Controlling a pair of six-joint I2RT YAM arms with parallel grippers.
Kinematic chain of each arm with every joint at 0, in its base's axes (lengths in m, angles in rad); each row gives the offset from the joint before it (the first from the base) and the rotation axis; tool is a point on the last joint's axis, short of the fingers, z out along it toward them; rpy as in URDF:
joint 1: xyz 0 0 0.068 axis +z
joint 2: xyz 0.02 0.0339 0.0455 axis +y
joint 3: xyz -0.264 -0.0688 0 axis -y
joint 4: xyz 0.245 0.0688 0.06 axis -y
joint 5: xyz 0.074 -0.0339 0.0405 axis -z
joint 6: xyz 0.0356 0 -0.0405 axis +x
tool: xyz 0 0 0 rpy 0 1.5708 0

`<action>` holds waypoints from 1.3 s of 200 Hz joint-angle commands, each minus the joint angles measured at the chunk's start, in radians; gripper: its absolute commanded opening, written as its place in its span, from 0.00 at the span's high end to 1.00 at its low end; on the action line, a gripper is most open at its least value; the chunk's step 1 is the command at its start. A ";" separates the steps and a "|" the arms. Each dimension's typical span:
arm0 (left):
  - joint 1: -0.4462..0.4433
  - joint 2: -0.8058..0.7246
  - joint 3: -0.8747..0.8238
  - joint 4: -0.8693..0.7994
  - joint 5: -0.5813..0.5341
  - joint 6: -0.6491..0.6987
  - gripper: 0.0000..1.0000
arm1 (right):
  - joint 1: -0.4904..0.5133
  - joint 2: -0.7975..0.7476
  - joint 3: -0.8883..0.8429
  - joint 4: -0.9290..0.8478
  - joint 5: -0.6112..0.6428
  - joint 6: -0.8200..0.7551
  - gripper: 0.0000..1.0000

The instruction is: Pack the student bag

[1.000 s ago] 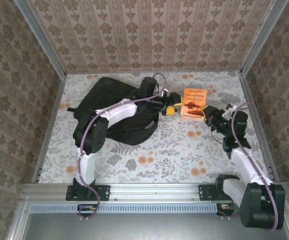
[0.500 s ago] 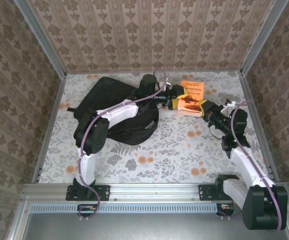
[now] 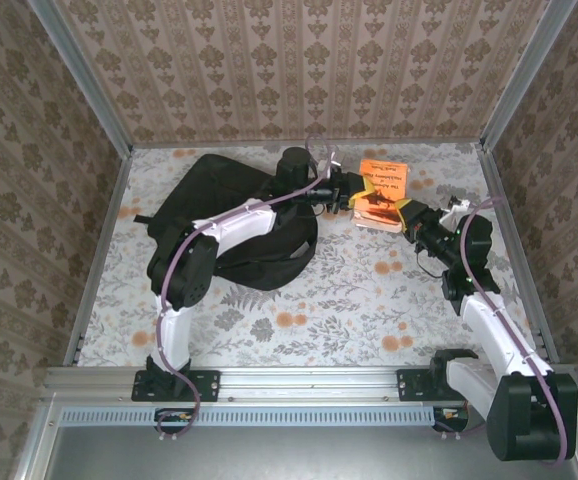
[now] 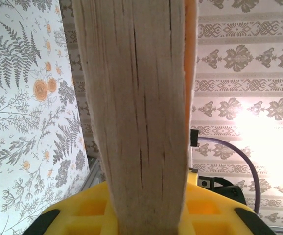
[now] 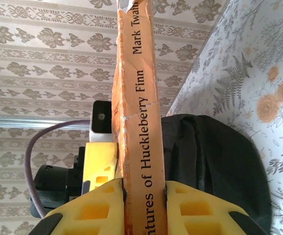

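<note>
The right fingers (image 5: 100,205), two yellow ribbed pads, pinch one end of a thick orange paperback book (image 5: 140,122). One pad presses on each cover. The creased spine, printed "Mark Twain" and "…ntures of Huckleberry Finn", runs straight out from between them.

The left fingers (image 4: 78,218), yellow as well, pinch the same book from the opposite side. In the left wrist view the cream, rough-cut page edge rises from between their pads, with a thin strip of orange cover along its right. In the right wrist view one left pad lies flat against the cover, a little farther along the book than the right fingers. A purple cable (image 5: 38,142) loops behind that pad.

From above, the two sets of fingers face each other and the book spans the gap between them, its front cover tilted up toward the overhead camera. Its lower edge clears the floral-patterned table (image 3: 319,300).

The large black soft fabric backpack (image 3: 204,190) lies flat on the table to the left of the left fingers, partly beneath the left arm. Its right edge is near those fingers and apart from the book. From the right fingers it shows as a dark rounded mass just past the spine. Whether its zip is open cannot be told
</note>
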 commanded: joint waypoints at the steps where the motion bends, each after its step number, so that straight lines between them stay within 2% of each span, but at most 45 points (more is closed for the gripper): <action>1: 0.022 -0.051 0.007 0.017 0.011 0.083 0.89 | 0.028 -0.023 0.062 -0.103 0.014 -0.105 1.00; 12: 0.033 -0.071 0.010 -0.033 0.023 0.156 0.89 | 0.042 -0.023 0.084 -0.155 0.019 -0.149 0.91; 19: 0.043 -0.094 0.008 -0.090 0.025 0.226 0.89 | 0.050 -0.026 0.095 -0.195 0.029 -0.183 0.79; 23: 0.048 -0.107 0.007 -0.127 0.024 0.269 0.89 | 0.057 -0.029 0.101 -0.220 0.035 -0.207 0.68; 25: 0.054 -0.116 0.006 -0.146 0.022 0.286 0.89 | 0.061 -0.031 0.108 -0.235 0.040 -0.219 0.67; 26: 0.055 -0.120 0.005 -0.156 0.022 0.301 0.89 | 0.062 -0.032 0.110 -0.242 0.042 -0.219 0.62; 28: 0.059 -0.128 0.004 -0.174 0.021 0.328 0.89 | 0.064 -0.032 0.115 -0.256 0.046 -0.239 0.60; 29: 0.060 -0.133 0.003 -0.183 0.021 0.341 0.89 | 0.066 -0.034 0.115 -0.267 0.050 -0.247 0.56; 32: 0.064 -0.145 0.001 -0.208 0.021 0.379 0.89 | 0.070 -0.037 0.124 -0.291 0.060 -0.263 0.50; 42: 0.085 -0.187 0.013 -0.354 0.022 0.553 0.90 | 0.079 -0.048 0.153 -0.377 0.093 -0.313 0.40; 55: 0.102 -0.242 0.047 -0.579 -0.020 0.791 0.89 | 0.084 -0.059 0.173 -0.437 0.123 -0.364 0.35; 72: 0.104 -0.305 0.101 -0.826 -0.142 1.090 0.90 | 0.086 -0.051 0.200 -0.486 0.124 -0.394 0.33; 88: 0.091 -0.370 0.099 -0.920 -0.285 1.302 0.91 | 0.091 -0.023 0.229 -0.492 0.086 -0.390 0.33; 104: 0.064 -0.441 0.041 -0.917 -0.430 1.477 0.95 | 0.108 0.017 0.276 -0.503 0.031 -0.373 0.33; 115: 0.017 -0.505 -0.026 -0.879 -0.579 1.625 1.00 | 0.125 0.037 0.311 -0.521 0.007 -0.357 0.33; 124: -0.035 -0.554 -0.105 -0.826 -0.694 1.773 1.00 | 0.142 0.042 0.330 -0.528 0.000 -0.329 0.31; 143: -0.156 -0.637 -0.282 -0.585 -1.018 2.050 1.00 | 0.176 0.033 0.354 -0.528 0.019 -0.238 0.28; 156: -0.204 -0.651 -0.358 -0.458 -1.162 2.175 1.00 | 0.192 0.023 0.355 -0.491 0.010 -0.170 0.28; 174: -0.229 -0.645 -0.432 -0.291 -1.322 2.306 1.00 | 0.199 0.007 0.343 -0.468 0.018 -0.065 0.27; 198: -0.270 -0.619 -0.557 0.038 -1.452 2.533 1.00 | 0.213 -0.004 0.296 -0.393 0.013 0.080 0.23; 218: -0.310 -0.581 -0.616 0.272 -1.512 2.715 1.00 | 0.228 0.005 0.268 -0.336 -0.011 0.161 0.12; 242: -0.364 -0.522 -0.683 0.610 -1.506 2.941 1.00 | 0.250 0.026 0.246 -0.289 -0.026 0.218 0.03; 260: -0.399 -0.493 -0.698 0.748 -1.481 3.024 1.00 | 0.268 0.052 0.228 -0.208 -0.031 0.261 0.01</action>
